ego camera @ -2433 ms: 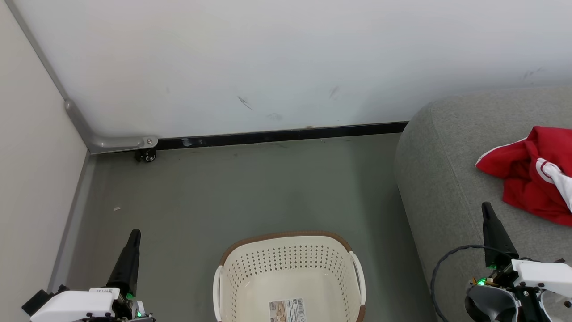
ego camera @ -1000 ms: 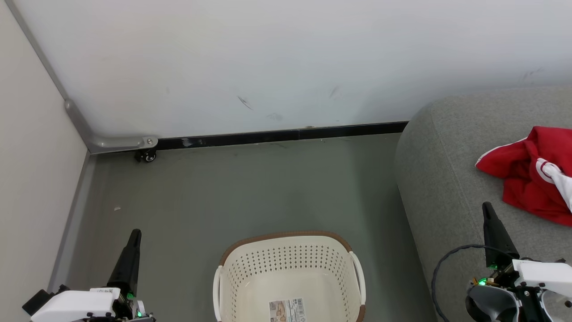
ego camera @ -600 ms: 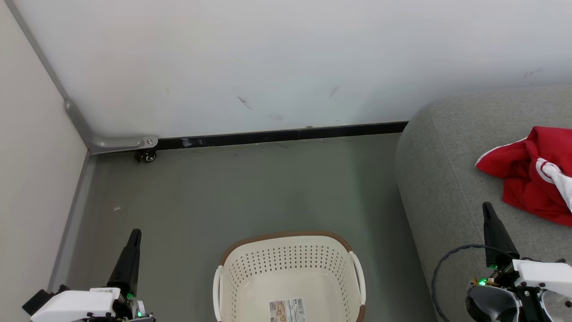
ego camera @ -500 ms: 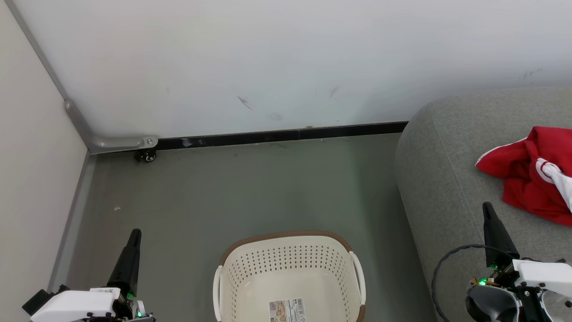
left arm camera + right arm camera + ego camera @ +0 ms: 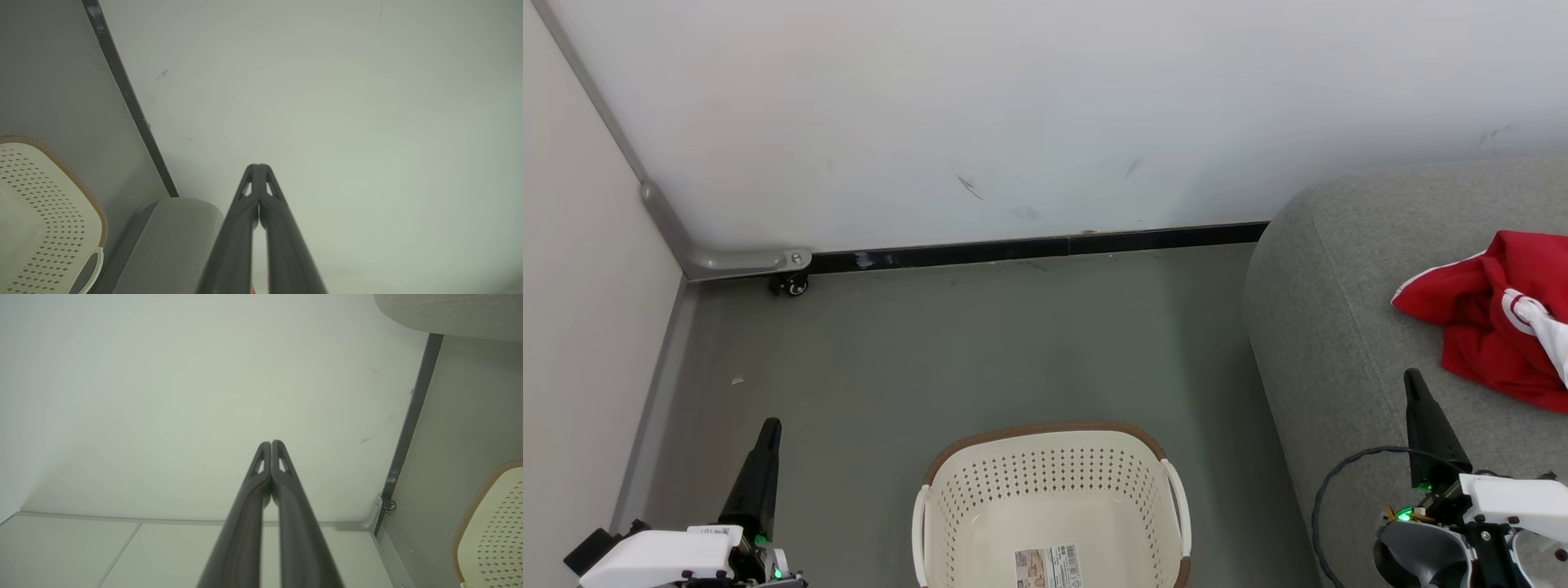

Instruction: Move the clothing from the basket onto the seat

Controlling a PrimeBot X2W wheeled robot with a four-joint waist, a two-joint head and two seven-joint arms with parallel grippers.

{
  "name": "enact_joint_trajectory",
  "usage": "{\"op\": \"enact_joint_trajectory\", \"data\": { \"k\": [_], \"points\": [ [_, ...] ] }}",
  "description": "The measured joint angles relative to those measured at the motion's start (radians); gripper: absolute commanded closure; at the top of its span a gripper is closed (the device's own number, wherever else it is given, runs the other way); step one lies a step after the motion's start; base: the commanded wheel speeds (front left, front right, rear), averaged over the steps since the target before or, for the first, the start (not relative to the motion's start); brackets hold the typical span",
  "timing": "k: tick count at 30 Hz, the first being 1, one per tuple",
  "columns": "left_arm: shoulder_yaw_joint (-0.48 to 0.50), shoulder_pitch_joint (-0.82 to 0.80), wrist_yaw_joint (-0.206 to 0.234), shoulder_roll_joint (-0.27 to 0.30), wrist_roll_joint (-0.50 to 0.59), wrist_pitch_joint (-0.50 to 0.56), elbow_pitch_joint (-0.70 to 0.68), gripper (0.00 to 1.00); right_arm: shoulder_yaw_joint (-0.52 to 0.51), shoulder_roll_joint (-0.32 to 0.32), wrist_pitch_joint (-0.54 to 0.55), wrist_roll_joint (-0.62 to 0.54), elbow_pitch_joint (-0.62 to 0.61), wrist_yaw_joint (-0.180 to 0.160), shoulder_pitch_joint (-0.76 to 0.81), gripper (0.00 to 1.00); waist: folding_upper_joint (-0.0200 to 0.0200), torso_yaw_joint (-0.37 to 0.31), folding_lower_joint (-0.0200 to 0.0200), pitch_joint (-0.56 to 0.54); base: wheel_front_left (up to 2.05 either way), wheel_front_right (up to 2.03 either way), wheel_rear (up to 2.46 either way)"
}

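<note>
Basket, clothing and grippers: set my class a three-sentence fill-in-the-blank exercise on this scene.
The crumpled red fabric clothing lies on the big grey woven-fabric ____.
The cream perforated plastic basket has a ____ rim.
The left gripper and right gripper are both ____.
Missing words: seat, brown, shut.

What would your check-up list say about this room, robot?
Surface: grey floor; the basket stands on it.
Job's things: red clothing lies crumpled on the grey seat; cream basket shows its label sticker, no clothing in the part seen.
Clutter: one small pale scrap on the floor.
Grippers: left gripper and right gripper, jaws shut, holding nothing.
Cables: dark cable loops by the right gripper.
Surroundings: scuffed white wall, black baseboard, small caster wheel.
</note>
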Motion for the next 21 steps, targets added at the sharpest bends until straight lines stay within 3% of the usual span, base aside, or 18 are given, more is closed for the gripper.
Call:
{"op": "enact_joint_trajectory", "data": {
  "k": [21],
  "points": [
    [0.000, 0.000, 0.000, 0.000, 0.000, 0.000, 0.000, 1.00, -0.002, 0.001, 0.000, 0.000, 0.000, 0.000, 0.000, 1.00, 0.0000, 0.000, 0.0000, 0.000, 0.00, 0.00, 0.00]
  ]
}}
